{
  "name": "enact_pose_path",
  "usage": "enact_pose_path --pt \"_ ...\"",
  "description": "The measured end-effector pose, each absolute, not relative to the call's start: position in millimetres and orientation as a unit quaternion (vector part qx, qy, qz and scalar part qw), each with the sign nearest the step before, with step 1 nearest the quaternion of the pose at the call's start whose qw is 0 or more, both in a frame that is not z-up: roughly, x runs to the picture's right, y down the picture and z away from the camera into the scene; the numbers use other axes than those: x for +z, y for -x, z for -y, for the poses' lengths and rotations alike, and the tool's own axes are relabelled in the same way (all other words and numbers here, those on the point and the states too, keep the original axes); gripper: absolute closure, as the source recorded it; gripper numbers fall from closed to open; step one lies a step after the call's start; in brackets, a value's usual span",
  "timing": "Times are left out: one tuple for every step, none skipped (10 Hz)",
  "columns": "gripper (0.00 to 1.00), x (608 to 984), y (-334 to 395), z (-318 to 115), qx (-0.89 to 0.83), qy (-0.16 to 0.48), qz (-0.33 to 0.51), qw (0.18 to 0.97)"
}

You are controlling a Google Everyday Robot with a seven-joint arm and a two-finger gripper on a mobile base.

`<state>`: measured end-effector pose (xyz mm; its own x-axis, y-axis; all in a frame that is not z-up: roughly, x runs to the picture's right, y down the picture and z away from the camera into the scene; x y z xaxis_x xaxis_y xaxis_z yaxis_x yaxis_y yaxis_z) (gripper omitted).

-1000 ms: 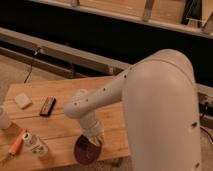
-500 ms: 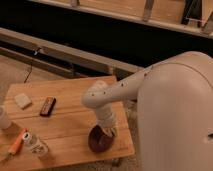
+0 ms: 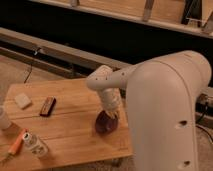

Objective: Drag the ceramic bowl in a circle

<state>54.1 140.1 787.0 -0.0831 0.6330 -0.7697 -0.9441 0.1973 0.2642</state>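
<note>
The ceramic bowl (image 3: 104, 123) is a glossy dark maroon round bowl on the right part of the wooden table (image 3: 65, 125). My gripper (image 3: 111, 113) reaches down from the white arm (image 3: 107, 82) and sits on the bowl's upper right rim, partly covering it. The bowl looks tilted under the gripper.
A small brown rectangular block (image 3: 47, 106) and a pale sponge-like piece (image 3: 22, 100) lie on the table's left. A clear bottle with a white cap (image 3: 35, 144) and an orange-handled tool (image 3: 16, 144) lie at the front left. A white cup (image 3: 3, 119) stands at the left edge.
The gripper and the bowl have moved from the table's front edge to the right and then farther back, away from the front edge.
</note>
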Motion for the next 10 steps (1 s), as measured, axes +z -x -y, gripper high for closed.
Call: enact_pose_path --pt "1.00 799.0 -46.6 -129.3 0.603 0.183 -0.419 0.654" --pt "1.00 811.3 -37.9 -117.9 0.599 0.179 -0.419 0.659" --pt "1.00 822.7 -30.9 -106.7 0.596 0.175 -0.420 0.662" --pt "1.00 832.9 -24.3 -96.6 0.595 0.172 -0.419 0.664" --pt "1.00 840.5 -19.1 -89.6 0.593 0.170 -0.420 0.666" --pt "1.00 854.5 -9.0 -77.4 0.591 0.167 -0.420 0.668" --pt "1.00 862.4 3.3 -70.7 0.589 0.169 -0.417 0.671" --pt "1.00 868.4 15.9 -64.8 0.585 0.170 -0.413 0.677" --pt "1.00 876.4 43.5 -55.7 0.576 0.173 -0.402 0.691" --pt "1.00 878.9 54.4 -53.3 0.571 0.175 -0.398 0.696"
